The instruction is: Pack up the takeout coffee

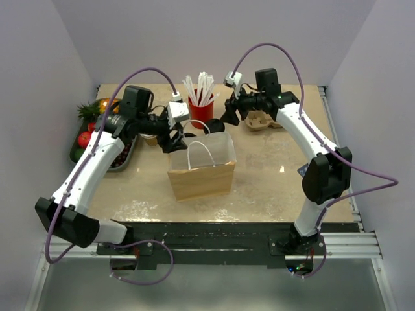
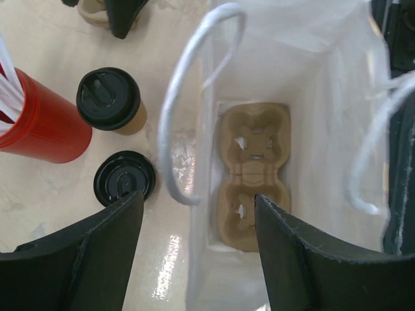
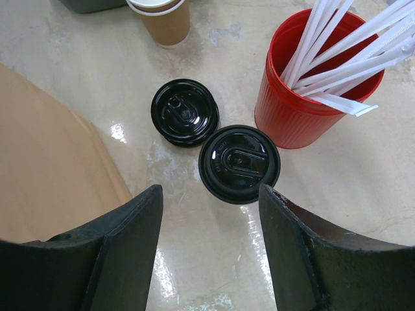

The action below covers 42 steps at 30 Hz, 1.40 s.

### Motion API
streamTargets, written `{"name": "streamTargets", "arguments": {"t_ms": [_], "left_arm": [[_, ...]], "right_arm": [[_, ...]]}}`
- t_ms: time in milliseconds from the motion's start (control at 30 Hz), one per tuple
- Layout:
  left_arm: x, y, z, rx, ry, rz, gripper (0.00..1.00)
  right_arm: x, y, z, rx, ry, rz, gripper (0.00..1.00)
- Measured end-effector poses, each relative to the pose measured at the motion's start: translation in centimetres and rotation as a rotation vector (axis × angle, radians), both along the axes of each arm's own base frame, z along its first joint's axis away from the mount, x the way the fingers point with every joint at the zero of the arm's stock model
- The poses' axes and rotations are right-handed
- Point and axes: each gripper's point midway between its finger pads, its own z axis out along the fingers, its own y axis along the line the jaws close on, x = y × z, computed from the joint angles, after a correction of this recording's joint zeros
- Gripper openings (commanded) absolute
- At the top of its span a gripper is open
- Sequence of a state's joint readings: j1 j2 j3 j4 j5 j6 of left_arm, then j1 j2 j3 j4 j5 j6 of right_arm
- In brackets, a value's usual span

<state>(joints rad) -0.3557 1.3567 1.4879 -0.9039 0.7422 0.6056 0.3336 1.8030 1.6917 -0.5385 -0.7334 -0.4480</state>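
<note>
The takeout coffee (image 3: 238, 163), a tan cup under a round black lid (image 2: 109, 97), stands on the table beside the red straw cup (image 3: 311, 84). My right gripper (image 3: 211, 191) hovers open just short of it, with nothing between the fingers. My left gripper (image 2: 198, 214) is open and empty above the left rim of the paper bag (image 1: 201, 170). One of its fingers is over the table and the other over the bag's inside. A tan cup carrier (image 2: 254, 173) lies on the bag's bottom.
A loose flat black lid (image 3: 185, 111) lies on the table next to the coffee. A lidless tan cup (image 3: 163, 19) stands further left. A second cup carrier (image 1: 262, 120) sits at the back right, and a tray of fruit (image 1: 97, 139) at the left.
</note>
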Motion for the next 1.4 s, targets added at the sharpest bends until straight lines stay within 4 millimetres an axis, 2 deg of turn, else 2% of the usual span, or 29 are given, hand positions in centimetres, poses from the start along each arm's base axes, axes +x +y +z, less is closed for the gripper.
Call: {"name": "streamTargets", "arguments": {"t_ms": [67,100,200,267,300,500,633,700,900,1100,1267,1400], "left_arm": [[1.1,-0.1,-0.7,0.013,0.000,0.021,0.65],[1.5,-0.2,-1.0,0.017,-0.004,0.028,0.57],[2.2,-0.3,-1.1,0.015,-0.013,0.039,0.40],[2.2,-0.4,-1.1,0.013,-0.012,0.032,0.34],[2.0,-0.4,-1.2,0.014,-0.009,0.025,0.26],[0.5,0.2,-2.4,0.044,0.048,-0.021,0.01],[-0.2,1.1,-2.6,0.050,0.066,-0.032,0.00],[-0.5,2.0,-2.5,0.066,0.053,-0.028,0.00],[-2.6,6.0,-3.2,0.206,-0.014,-0.028,0.00],[-4.3,9.7,-4.1,0.359,-0.101,-0.017,0.00],[-3.9,12.0,-4.4,0.437,-0.118,0.024,0.00],[-2.8,13.4,-4.3,0.451,-0.098,0.073,0.00]], "right_arm": [[-0.2,-0.1,0.0,-0.002,-0.002,0.002,0.63],[-0.3,-0.1,-0.1,-0.003,-0.002,0.003,0.63],[-0.7,-0.3,0.1,-0.004,-0.005,0.005,0.63],[-1.1,-0.4,0.2,-0.004,-0.008,0.005,0.63],[-1.2,-0.5,0.3,-0.005,-0.011,0.006,0.63],[-1.4,-0.6,0.2,-0.021,-0.037,0.025,0.63],[-1.0,-0.5,-0.4,-0.042,-0.040,0.055,0.64],[-0.4,-0.1,-0.8,-0.050,-0.046,0.070,0.68],[0.1,1.3,-3.3,-0.090,-0.027,0.104,0.73],[0.6,2.4,-4.5,-0.096,-0.005,0.113,0.73],[2.2,3.0,-4.1,-0.095,-0.048,0.050,0.73],[3.4,3.3,-3.6,-0.100,-0.078,-0.020,0.74]]}}
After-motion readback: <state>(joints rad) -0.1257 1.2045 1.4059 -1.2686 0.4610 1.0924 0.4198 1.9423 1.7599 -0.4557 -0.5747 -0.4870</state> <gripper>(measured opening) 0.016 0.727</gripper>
